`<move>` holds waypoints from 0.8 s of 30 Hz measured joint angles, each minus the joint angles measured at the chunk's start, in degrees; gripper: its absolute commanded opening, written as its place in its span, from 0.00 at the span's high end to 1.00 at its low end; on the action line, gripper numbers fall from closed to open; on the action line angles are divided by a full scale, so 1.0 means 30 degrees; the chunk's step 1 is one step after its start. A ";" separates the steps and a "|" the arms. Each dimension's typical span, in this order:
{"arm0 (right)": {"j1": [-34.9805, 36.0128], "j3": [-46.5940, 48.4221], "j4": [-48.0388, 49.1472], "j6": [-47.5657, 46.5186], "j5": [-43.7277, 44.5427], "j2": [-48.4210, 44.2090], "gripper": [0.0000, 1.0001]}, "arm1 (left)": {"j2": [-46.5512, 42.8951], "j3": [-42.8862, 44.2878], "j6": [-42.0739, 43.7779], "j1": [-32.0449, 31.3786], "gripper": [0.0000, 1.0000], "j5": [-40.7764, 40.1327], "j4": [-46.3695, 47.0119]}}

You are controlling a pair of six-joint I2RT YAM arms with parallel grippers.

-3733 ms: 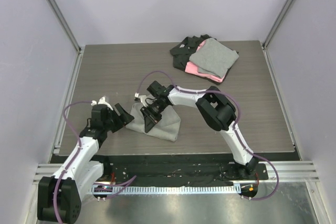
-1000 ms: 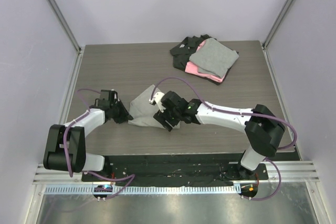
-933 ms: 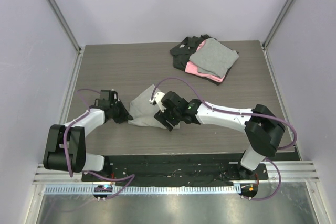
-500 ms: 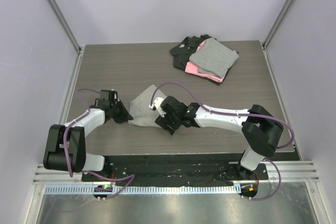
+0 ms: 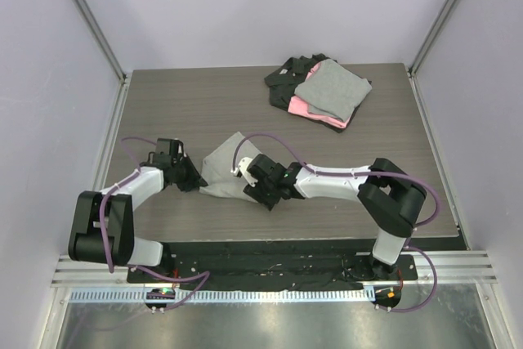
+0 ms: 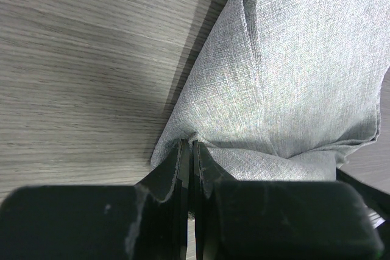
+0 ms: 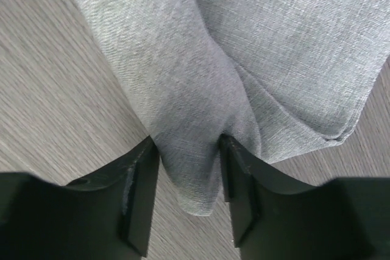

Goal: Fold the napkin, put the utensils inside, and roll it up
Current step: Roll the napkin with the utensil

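The light-grey napkin (image 5: 219, 167) lies crumpled on the wooden table, between my two grippers. My left gripper (image 5: 194, 181) sits at its left corner. In the left wrist view the left gripper (image 6: 190, 145) is shut, pinching the napkin's (image 6: 292, 77) edge at its tips. My right gripper (image 5: 263, 194) is at the napkin's near right edge. In the right wrist view the right gripper (image 7: 188, 141) has its jaws apart on either side of a bunched fold of the napkin (image 7: 244, 41). The cloth touches both fingers. The utensils are out of view.
A stack of folded cloths (image 5: 320, 91), grey on pink on black, lies at the back right of the table (image 5: 163, 112). Light walls and metal posts close in the left, right and back. A black base rail runs along the near edge.
The right gripper has slid right along the napkin's front edge, with its elbow further out. The left arm has shifted and its gripper has closed on the napkin's left corner.
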 measured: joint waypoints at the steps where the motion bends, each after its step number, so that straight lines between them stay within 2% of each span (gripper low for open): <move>1: -0.0007 0.0036 -0.0029 -0.0036 0.0007 0.0051 0.58 | 0.0029 0.0051 0.0007 0.0000 0.98 0.0007 -0.0066; 3: -0.0022 0.0197 -0.0197 -0.0087 0.0007 0.0138 0.64 | 0.0087 0.0146 0.0051 0.0000 0.98 0.0007 -0.0160; 7: -0.0175 0.0984 -0.1166 -0.0160 -0.0933 0.0510 0.70 | 0.0146 0.0226 0.0066 0.0000 0.98 -0.0022 -0.0284; 17: -0.1923 0.3053 -0.3679 -0.0233 -0.7271 0.2033 0.72 | 0.1188 0.1297 0.0488 0.0007 1.00 -0.0168 -0.1071; 19: -0.2528 0.3228 -0.3847 -0.0204 -0.8502 0.2324 0.67 | 0.1617 0.1654 0.0510 0.0029 1.00 0.0015 -0.1151; 20: -0.2769 0.3286 -0.3905 -0.0168 -0.8990 0.2426 0.60 | 0.1821 0.1821 0.0525 0.0058 1.00 0.0138 -0.1158; 22: -0.2965 0.3300 -0.3985 -0.0087 -0.9508 0.2441 0.54 | 0.2098 0.2011 0.0561 0.0095 1.00 0.0313 -0.1158; 23: -0.2980 0.3344 -0.4095 -0.0087 -0.9632 0.2433 0.45 | 0.2193 0.2076 0.0554 0.0117 1.00 0.0437 -0.1151; 24: -0.2973 0.3424 -0.4226 -0.0080 -0.9675 0.2426 0.42 | 0.2288 0.2135 0.0561 0.0124 1.00 0.0532 -0.1151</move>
